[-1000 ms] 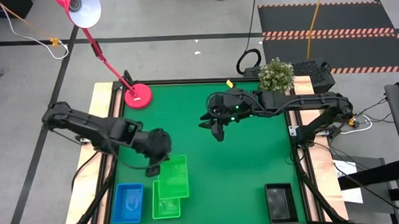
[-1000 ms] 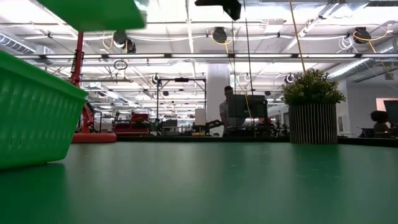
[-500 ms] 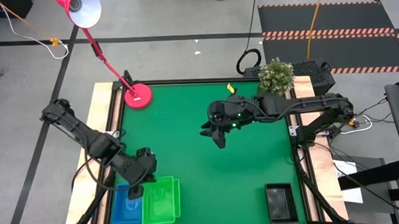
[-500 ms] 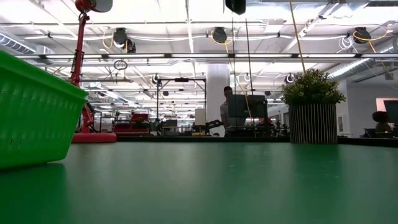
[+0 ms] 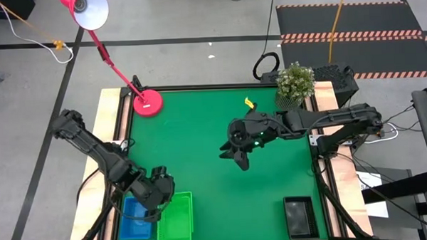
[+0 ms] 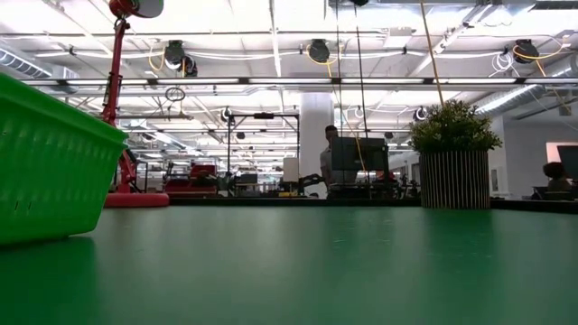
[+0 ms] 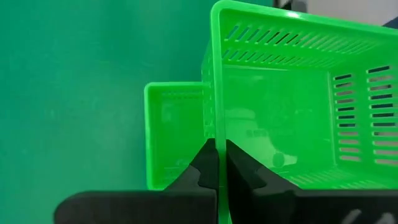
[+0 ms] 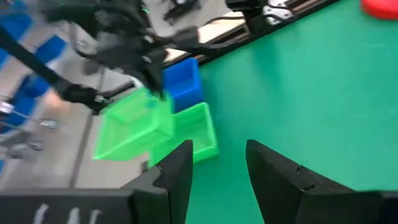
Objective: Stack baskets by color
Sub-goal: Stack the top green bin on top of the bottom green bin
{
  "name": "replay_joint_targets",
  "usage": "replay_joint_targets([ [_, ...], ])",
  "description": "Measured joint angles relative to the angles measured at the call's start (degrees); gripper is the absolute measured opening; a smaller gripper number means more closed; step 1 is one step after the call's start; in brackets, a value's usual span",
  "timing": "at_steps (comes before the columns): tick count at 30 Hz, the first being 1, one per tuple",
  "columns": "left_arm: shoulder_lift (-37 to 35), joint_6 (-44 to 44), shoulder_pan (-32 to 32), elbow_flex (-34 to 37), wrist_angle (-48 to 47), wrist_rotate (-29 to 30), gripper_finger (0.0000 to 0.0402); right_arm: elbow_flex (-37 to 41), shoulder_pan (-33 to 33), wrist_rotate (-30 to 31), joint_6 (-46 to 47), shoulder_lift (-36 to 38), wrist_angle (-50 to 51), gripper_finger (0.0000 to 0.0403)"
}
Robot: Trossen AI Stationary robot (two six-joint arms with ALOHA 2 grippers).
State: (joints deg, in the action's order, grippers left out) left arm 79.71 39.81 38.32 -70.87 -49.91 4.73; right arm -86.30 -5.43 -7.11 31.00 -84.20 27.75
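My left gripper (image 5: 161, 200) is at the table's near left, shut on a bright green basket (image 7: 292, 99). That basket hangs over a second green basket (image 7: 169, 134), which stands on the mat and fills the low view's left edge (image 6: 50, 162). A blue basket (image 5: 134, 219) stands just left of the green ones. A black basket (image 5: 299, 215) rests at the near right. My right gripper (image 5: 240, 156) hovers open over the middle of the mat, with nothing between its fingers (image 8: 217, 168). My left gripper pinches one side wall of the green basket at its rim (image 7: 217, 127), one finger inside the basket and one outside. The fingers slant down from above and lie across the wall. The basket is off the mat above the second green basket, its opening up; whether the two touch, I cannot tell.
A pink lamp base (image 5: 148, 103) stands at the far left corner and a potted plant (image 5: 295, 81) at the far right. The green mat (image 5: 223, 198) lies bare between the baskets. Wooden table edges run along both sides.
My left gripper has swung toward the table's near left corner and sunk a little, still shut on the green basket. The basket has gone from beside the second green basket to over it. My right gripper has drifted a little toward the near edge and rolled.
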Motion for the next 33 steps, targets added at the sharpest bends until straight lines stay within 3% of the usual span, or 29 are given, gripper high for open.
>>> replay_joint_targets([
  [8, 0.6, -8.2, -2.8, 0.2, -4.8, 0.9, 0.0005, 0.0, -1.8, -1.3, 0.7, 5.1, 4.3, 0.0141],
  [21, 0.6, -6.6, -4.7, 12.4, 10.7, -3.8, 0.0007, 0.0, -2.2, 2.9, -2.9, 12.5, 9.7, 0.0141],
  [33, 0.6, -7.4, -7.0, 17.5, 14.0, -6.1, 0.0005, -0.1, -2.2, 2.6, -3.8, 13.8, 12.4, 0.0141],
])
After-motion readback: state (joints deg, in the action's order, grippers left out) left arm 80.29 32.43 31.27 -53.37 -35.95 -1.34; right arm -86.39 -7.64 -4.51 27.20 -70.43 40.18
